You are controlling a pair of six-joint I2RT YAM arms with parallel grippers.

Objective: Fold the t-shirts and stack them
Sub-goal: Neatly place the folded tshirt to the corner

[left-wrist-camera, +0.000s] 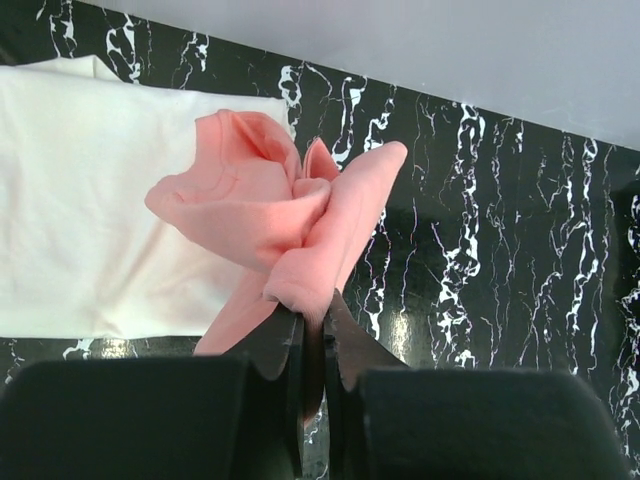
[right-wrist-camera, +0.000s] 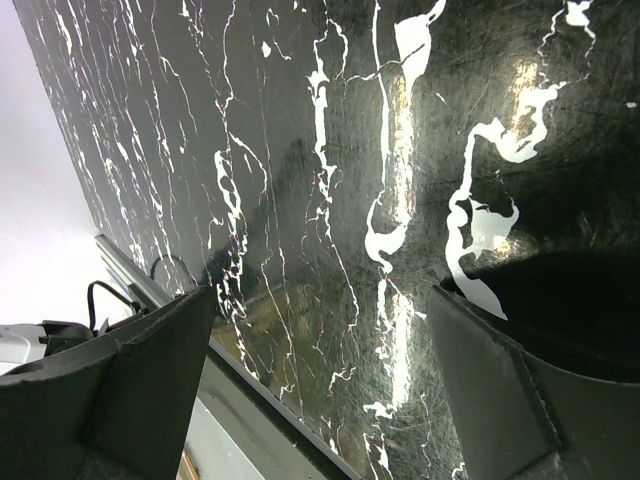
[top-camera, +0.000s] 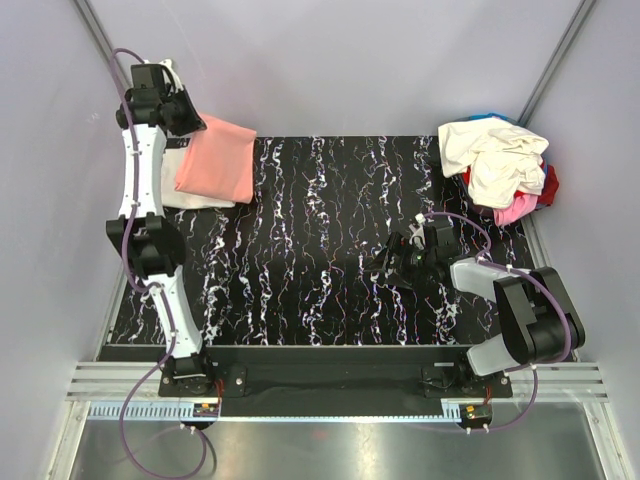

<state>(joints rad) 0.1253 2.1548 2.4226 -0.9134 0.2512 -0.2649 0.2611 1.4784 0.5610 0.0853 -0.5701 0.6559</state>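
A folded salmon-pink t-shirt (top-camera: 218,160) hangs above a folded white t-shirt (top-camera: 190,190) at the back left of the black marbled table. My left gripper (top-camera: 190,115) is shut on a bunched edge of the salmon-pink t-shirt (left-wrist-camera: 285,205), holding it pinched between its fingers (left-wrist-camera: 285,350) above the white t-shirt (left-wrist-camera: 90,200). My right gripper (top-camera: 395,262) is open and empty low over the table's middle right; the right wrist view shows only bare table between its fingers (right-wrist-camera: 160,360). A heap of unfolded shirts, cream (top-camera: 497,155) on top with red, bright pink and blue beneath, lies at the back right.
Grey walls close in the table on the left, back and right. A metal rail (top-camera: 330,385) runs along the near edge by the arm bases. The table's near edge shows in the right wrist view (right-wrist-camera: 260,390).
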